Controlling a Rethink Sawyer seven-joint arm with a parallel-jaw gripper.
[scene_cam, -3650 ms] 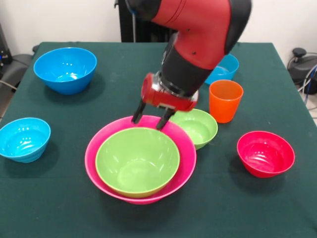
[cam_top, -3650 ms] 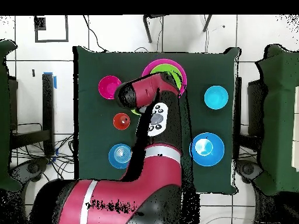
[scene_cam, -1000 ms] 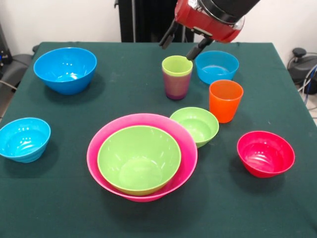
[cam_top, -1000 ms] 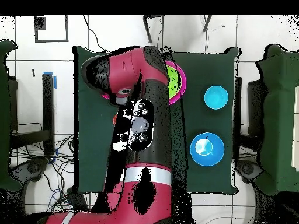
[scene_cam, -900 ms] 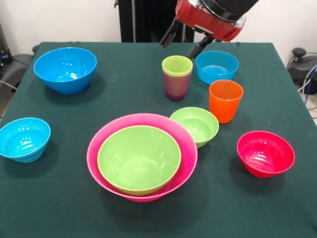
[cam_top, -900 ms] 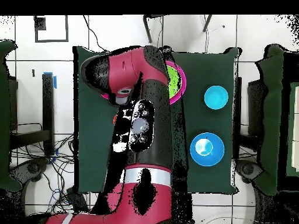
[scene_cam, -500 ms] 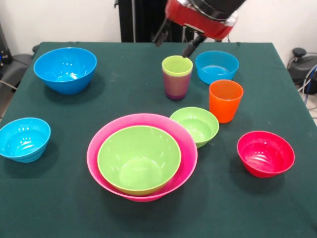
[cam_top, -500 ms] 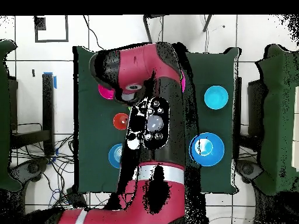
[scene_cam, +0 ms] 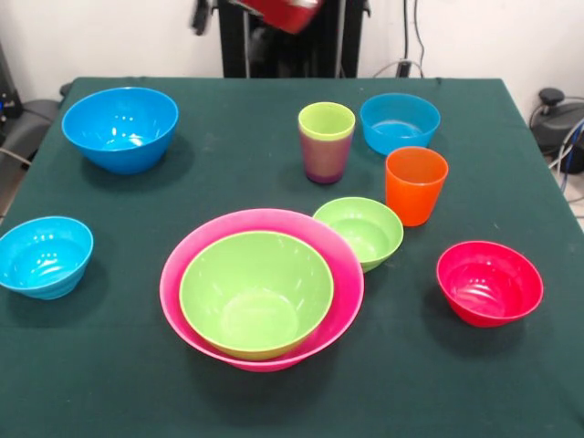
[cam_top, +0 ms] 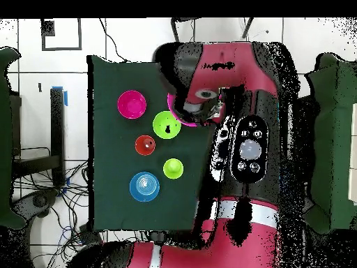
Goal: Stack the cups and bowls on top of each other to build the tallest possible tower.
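Tower (scene_cam: 262, 290) so far is only the large green bowl (scene_cam: 255, 292) inside the pink bowl (scene_cam: 339, 310). I still must add five bowls and the cups (scene_cam: 326, 141). Gripper (scene_cam: 274, 11) is barely visible; its opening I cannot tell.

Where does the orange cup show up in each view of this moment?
Front view: the orange cup stands right of centre, upright, between the small green bowl and a light-blue bowl.
Overhead view: the orange cup sits left of centre.
Shared landmark: the small green bowl next to it.
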